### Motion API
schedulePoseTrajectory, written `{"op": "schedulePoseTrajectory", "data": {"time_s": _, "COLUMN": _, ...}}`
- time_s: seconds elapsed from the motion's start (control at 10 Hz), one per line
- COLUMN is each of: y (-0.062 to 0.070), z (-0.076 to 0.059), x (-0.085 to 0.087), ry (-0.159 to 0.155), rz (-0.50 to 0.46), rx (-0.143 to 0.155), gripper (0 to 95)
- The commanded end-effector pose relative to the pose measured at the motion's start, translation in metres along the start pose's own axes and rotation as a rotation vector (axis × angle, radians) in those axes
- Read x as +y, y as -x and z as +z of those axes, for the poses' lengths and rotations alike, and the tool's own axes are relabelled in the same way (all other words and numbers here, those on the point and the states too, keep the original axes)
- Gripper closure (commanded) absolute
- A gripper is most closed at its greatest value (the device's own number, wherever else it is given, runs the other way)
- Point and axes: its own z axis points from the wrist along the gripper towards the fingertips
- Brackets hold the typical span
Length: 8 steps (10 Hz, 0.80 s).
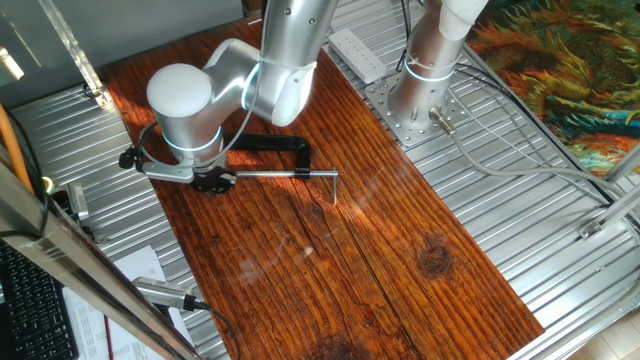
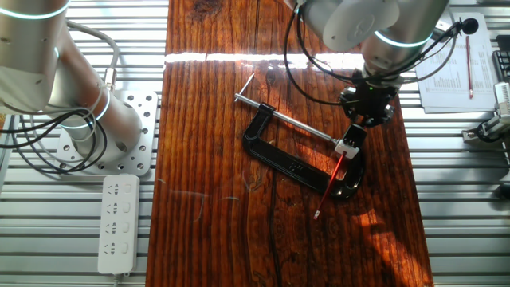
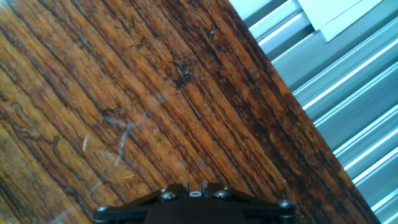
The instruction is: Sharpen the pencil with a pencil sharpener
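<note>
In the other fixed view my gripper (image 2: 349, 148) hangs over the right end of the black C-shaped clamp (image 2: 288, 162). It is shut on the pencil (image 2: 332, 177), a thin red stick that slants down-left from the fingertips, its pale tip over the wood past the clamp. In the hand view the gripper (image 3: 194, 188) sits at the bottom edge with a small pale ring on its body. In one fixed view the gripper (image 1: 212, 181) is by the clamp (image 1: 275, 146), and the pencil is hidden. I cannot make out the pencil sharpener apart from the clamp's dark end under the gripper.
The clamp's steel rod (image 2: 288, 119) runs up-left from the gripper to a cross handle (image 2: 244, 88). A white power strip (image 2: 117, 223) and the arm's base plate (image 2: 127, 131) lie left of the wooden board. Papers (image 2: 454, 76) lie at the far right on the ribbed metal table.
</note>
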Motion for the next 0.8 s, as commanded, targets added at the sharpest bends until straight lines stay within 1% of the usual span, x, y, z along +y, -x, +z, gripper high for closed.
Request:
{"op": "schedulePoseTrajectory", "data": {"time_s": 0.1, "y": 0.0010, "z": -0.0022, "x": -0.0031, "ry": -0.001, "rz": -0.005, "rx": 0.003, "gripper": 95.0}}
{"op": "schedulePoseTrajectory", "data": {"time_s": 0.5, "y": -0.0003, "z": -0.0029, "x": -0.0055, "ry": -0.001, "rz": -0.011, "rx": -0.001, "gripper": 95.0}}
{"op": "schedulePoseTrajectory", "data": {"time_s": 0.7, "y": -0.0003, "z": -0.0028, "x": -0.0055, "ry": -0.010, "rz": -0.014, "rx": -0.009, "gripper": 95.0}}
{"op": "schedulePoseTrajectory", "data": {"time_s": 0.8, "y": -0.0003, "z": -0.0028, "x": -0.0055, "ry": -0.010, "rz": -0.012, "rx": -0.009, "gripper": 76.0}}
